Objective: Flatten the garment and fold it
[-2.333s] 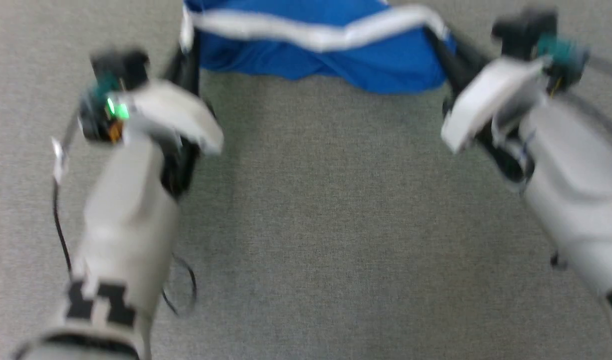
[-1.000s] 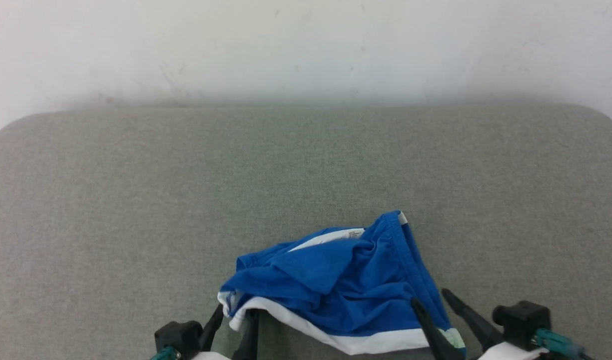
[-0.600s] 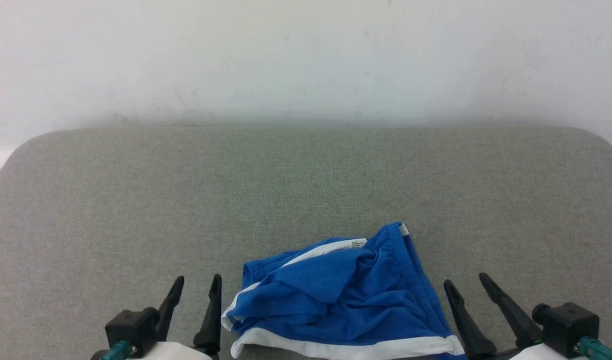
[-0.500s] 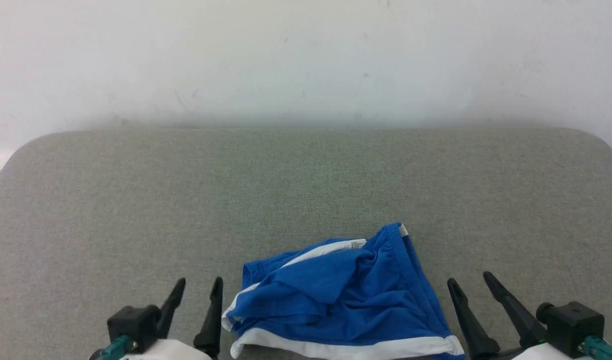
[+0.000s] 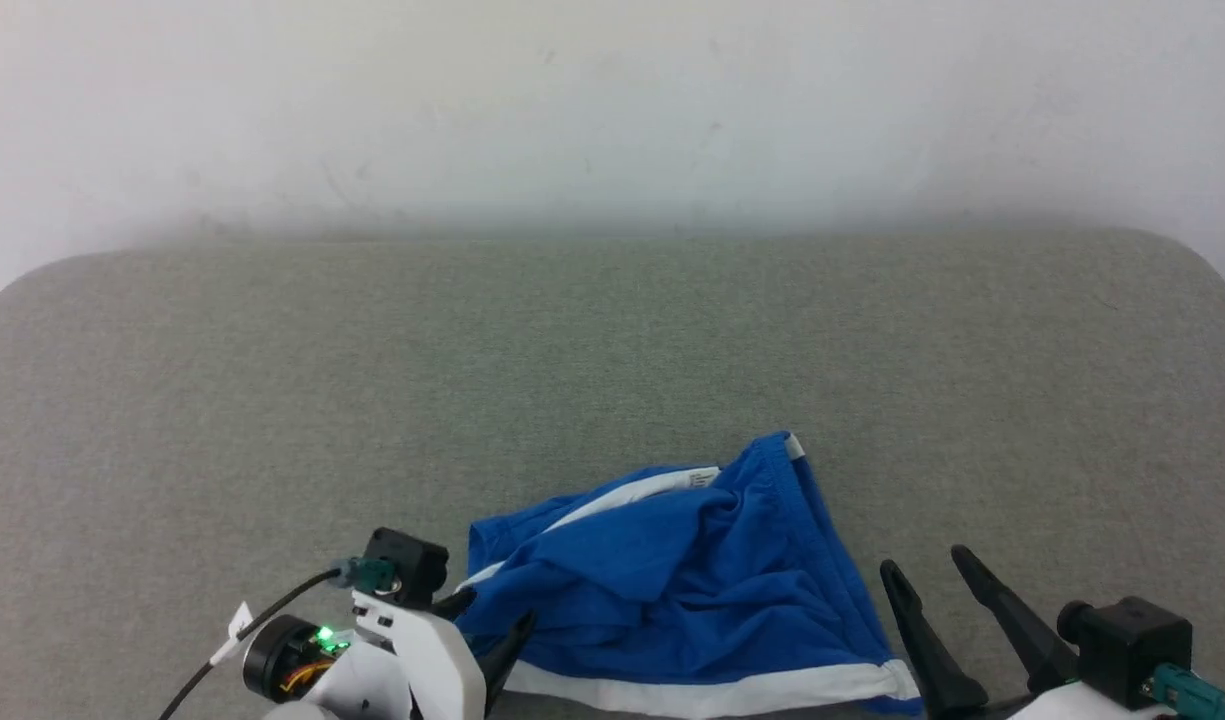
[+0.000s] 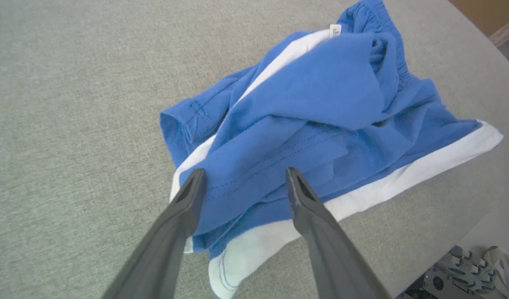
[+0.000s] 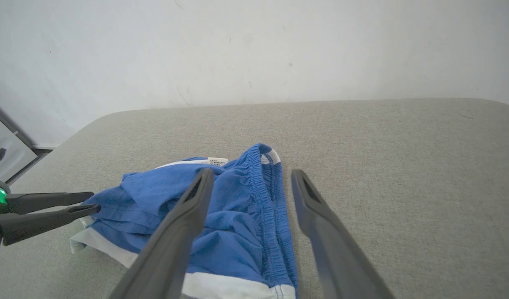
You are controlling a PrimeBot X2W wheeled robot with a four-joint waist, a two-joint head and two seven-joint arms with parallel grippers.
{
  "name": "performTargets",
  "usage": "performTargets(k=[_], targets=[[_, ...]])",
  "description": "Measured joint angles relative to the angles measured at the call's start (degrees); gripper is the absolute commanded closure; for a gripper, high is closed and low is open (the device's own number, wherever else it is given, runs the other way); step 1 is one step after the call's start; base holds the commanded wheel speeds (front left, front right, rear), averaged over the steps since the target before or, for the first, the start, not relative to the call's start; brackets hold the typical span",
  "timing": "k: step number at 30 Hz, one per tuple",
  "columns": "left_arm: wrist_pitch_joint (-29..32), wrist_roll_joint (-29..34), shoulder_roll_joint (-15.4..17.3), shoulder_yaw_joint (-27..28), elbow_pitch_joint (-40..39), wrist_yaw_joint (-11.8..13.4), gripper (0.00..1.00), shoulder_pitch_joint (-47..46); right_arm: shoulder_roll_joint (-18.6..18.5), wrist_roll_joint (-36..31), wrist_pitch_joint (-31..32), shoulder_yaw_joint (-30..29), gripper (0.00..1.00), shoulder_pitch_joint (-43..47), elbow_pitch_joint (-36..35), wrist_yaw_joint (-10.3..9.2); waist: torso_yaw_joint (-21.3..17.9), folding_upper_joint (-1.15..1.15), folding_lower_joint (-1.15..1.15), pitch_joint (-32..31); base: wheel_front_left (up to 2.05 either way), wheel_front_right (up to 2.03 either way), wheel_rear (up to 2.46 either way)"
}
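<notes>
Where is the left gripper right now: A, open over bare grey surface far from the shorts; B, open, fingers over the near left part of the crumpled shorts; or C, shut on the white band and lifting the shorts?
B: the left wrist view shows the left gripper with fingers spread and nothing pinched, over the rumpled garment lying on the grey surface.

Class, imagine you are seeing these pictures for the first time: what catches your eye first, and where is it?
The bright blue shorts with white bands lie crumpled near the front edge of the grey surface. Next come the left hand, open with its tips over the shorts' left corner, and the right hand, open just right of them.
</notes>
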Motion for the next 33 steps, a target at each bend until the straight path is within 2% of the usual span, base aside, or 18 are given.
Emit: performTargets(k=[2, 3, 4, 13, 20, 27, 33], targets=[[1.6, -0.6, 0.6, -0.7, 2.3, -0.6, 0.00, -1.0, -0.2, 0.0, 0.0, 0.2, 0.00, -0.6, 0.0, 0.00, -0.6, 0.00, 0.00, 0.4, 0.00, 0.00, 0.00], [2.2, -1.0, 0.8, -1.1, 3.2, -0.8, 0.30, -1.4, -0.3, 0.0, 0.0, 0.1, 0.00, -0.9, 0.0, 0.00, -1.0, 0.00, 0.00, 0.6, 0.00, 0.00, 0.00], [2.6, -1.0, 1.1, -1.5, 3.9, -1.1, 1.00, -1.9, -0.3, 0.0, 0.0, 0.0, 0.00, -1.2, 0.0, 0.00, -1.2, 0.00, 0.00, 0.8, 0.00, 0.00, 0.00], [-2.2, -0.7, 2.4, 1.9, 3.4, -0.7, 1.00, -9.3, -0.2, 0.0, -0.2, -0.5, 0.00, -2.0, 0.8, 0.00, -3.2, 0.00, 0.00, 2.7, 0.00, 0.00, 0.00], [-7.0, 0.9, 1.5, 5.3, 6.8, 1.0, 1.00, -22.8, -0.6, 0.2, 0.0, -0.3, 0.00, -4.5, 0.8, 0.00, -4.2, 0.00, 0.00, 5.2, 0.00, 0.00, 0.00], [-13.7, 1.8, 0.3, 7.6, 24.3, 1.1, 1.00, -36.2, -1.4, 1.3, -0.8, 1.7, 0.00, -9.0, 2.6, 0.01, -6.1, 0.00, 0.01, 9.5, 0.00, 0.00, 0.00], [-18.5, 2.1, -1.7, 8.0, 40.8, 1.1, 1.00, -39.7, -1.7, 2.1, -2.6, 3.1, 0.00, -11.6, 5.4, 0.00, -8.2, 0.00, 0.02, 12.9, 0.00, 0.00, 0.00]])
